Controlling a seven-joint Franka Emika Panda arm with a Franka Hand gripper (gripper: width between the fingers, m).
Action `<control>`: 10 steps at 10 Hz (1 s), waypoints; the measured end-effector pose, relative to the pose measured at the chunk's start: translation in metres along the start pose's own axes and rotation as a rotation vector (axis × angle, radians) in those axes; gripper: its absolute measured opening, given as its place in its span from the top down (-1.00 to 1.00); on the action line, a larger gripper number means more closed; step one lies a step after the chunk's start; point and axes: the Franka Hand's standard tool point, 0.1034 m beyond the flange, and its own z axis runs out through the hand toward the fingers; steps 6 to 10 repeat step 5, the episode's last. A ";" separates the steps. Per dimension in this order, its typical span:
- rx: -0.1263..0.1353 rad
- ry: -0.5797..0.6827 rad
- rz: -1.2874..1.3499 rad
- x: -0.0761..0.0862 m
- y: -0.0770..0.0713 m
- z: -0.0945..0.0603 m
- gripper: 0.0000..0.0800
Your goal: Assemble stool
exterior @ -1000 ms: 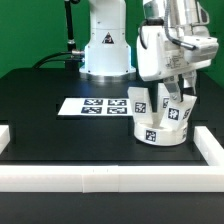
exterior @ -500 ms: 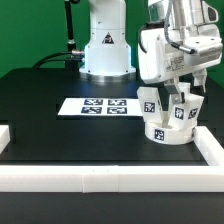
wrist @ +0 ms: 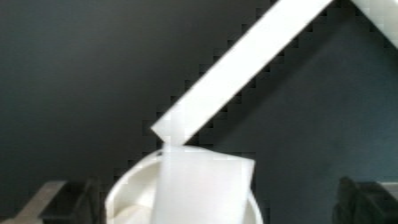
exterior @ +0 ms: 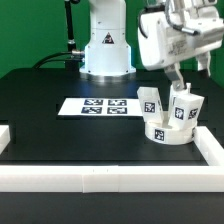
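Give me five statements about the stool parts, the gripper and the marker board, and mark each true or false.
1. The seat lies on the black table near the border rail on the exterior view's right. True.
2. Legs stand upright on the seat. True: two legs show there.
3. The gripper is down among the marker board's tags. False: it hangs above the legs, over the seat.
4. The marker board lies on top of the seat. False: it lies flat on the table, on the exterior view's left of the seat.
5. A leg lies toppled on the marker board. False: the board carries only tags.
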 end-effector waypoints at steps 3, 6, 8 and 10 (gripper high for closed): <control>-0.002 0.006 0.000 0.002 0.000 0.003 -0.62; -0.002 0.007 0.000 0.002 0.001 0.003 -0.62; -0.002 0.007 0.000 0.002 0.001 0.003 -0.62; -0.002 0.007 0.000 0.002 0.001 0.003 -0.62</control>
